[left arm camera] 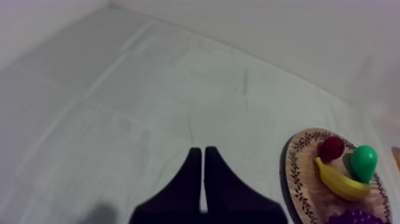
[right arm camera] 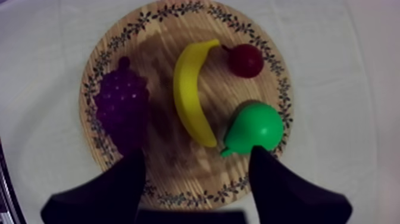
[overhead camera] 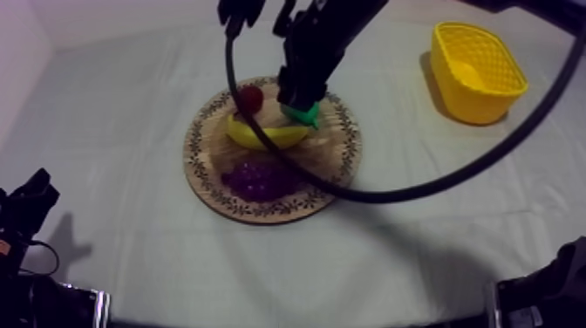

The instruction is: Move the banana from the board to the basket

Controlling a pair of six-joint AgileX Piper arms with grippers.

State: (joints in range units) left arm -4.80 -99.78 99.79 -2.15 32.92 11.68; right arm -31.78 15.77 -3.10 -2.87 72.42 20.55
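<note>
The yellow banana (overhead camera: pixel 262 135) lies across the middle of the round wooden board (overhead camera: pixel 199 161), between a small red fruit (overhead camera: pixel 251 98), a green pear (overhead camera: pixel 303 114) and purple grapes (overhead camera: pixel 260 179). My right gripper (overhead camera: pixel 301 87) hangs over the board's far side. In the right wrist view its fingers stand apart, open (right arm camera: pixel 196 173), above the board (right arm camera: pixel 161 53), with the banana (right arm camera: pixel 191 89) just beyond them and the pear (right arm camera: pixel 256 128) beside one finger. My left gripper (left arm camera: pixel 203 173) is shut on nothing, low at the table's left (overhead camera: pixel 30 205).
The yellow basket (overhead camera: pixel 475 70) stands at the far right of the table, apart from the board. The left wrist view has the board (left arm camera: pixel 296 173) with banana (left arm camera: pixel 339 182) off to one side over bare cloth.
</note>
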